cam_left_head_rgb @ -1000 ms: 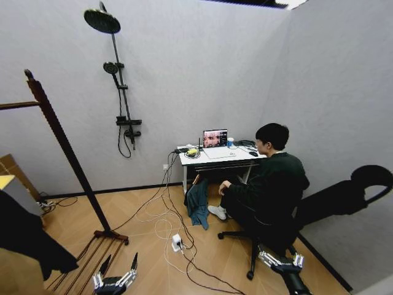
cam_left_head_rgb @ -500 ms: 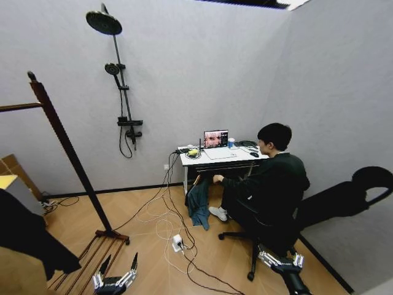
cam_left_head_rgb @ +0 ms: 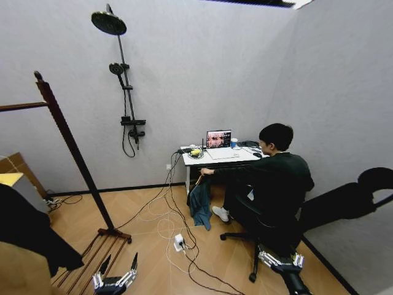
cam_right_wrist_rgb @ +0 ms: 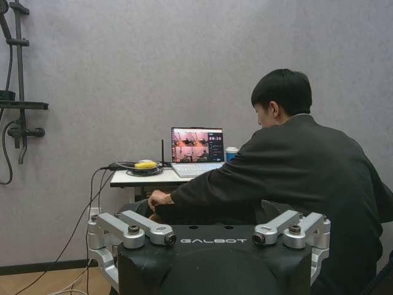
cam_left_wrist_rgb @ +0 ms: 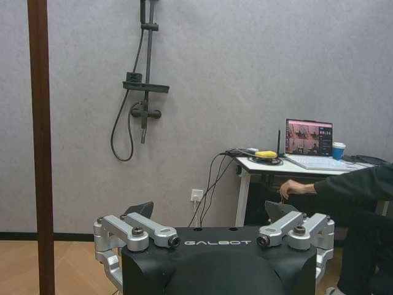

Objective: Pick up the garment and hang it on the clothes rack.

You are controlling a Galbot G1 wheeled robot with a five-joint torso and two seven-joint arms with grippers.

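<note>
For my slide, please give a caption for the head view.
Both grippers, left gripper and right gripper, held low and open; clothes rack at left.

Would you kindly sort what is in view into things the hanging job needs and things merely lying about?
Belongs to the job:
garment, dark teal, held by the seated person
clothes rack
left gripper, open, held low
right gripper, held low

Just lying about:
shower stand
desk with laptop
floor cables

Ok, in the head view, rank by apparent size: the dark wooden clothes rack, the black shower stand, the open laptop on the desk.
Largest to smallest, as they look:
1. Dark brown wooden clothes rack, though it is nearer the camera.
2. Black shower stand.
3. Open laptop, clearly smallest.
</note>
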